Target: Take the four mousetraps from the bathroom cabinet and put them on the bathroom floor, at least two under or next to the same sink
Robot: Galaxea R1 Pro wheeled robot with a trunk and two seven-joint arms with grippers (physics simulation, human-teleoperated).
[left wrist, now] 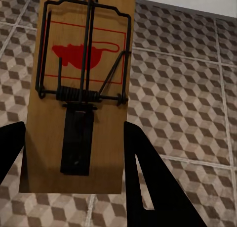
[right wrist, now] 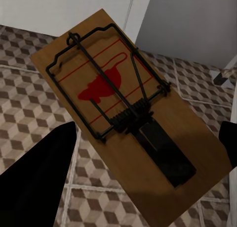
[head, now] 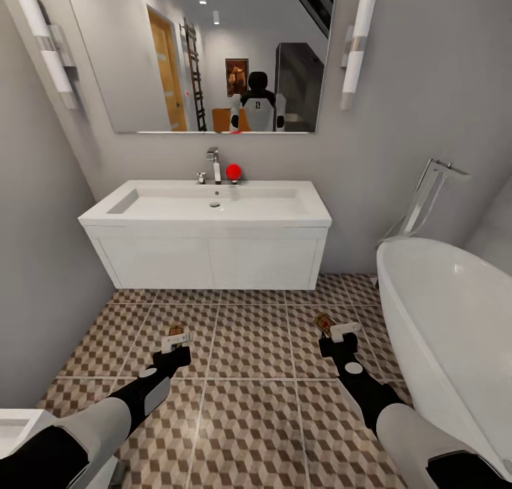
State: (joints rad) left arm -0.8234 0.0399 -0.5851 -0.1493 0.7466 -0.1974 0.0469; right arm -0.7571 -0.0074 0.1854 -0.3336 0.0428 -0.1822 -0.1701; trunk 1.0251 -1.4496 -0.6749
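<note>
Two mousetraps are up: one mousetrap [left wrist: 79, 96] pinched in the left gripper [head: 176, 341], the other trap [right wrist: 129, 119] pinched in the right gripper [head: 338, 328], both hanging over the bathroom floor [head: 249, 347] just short of the bathroom sink [head: 213, 251]. Placing step; next, I reckon, lower them forward beside that basin, with the bathtub [head: 455, 318] crowding the right arm

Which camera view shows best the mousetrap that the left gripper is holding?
The left wrist view: the mousetrap appears there large, between the left gripper's fingers, with its black wire spring and red mouse print clear. In the head view it is a tiny tan piece at the left gripper. The right wrist view shows a different trap.
</note>
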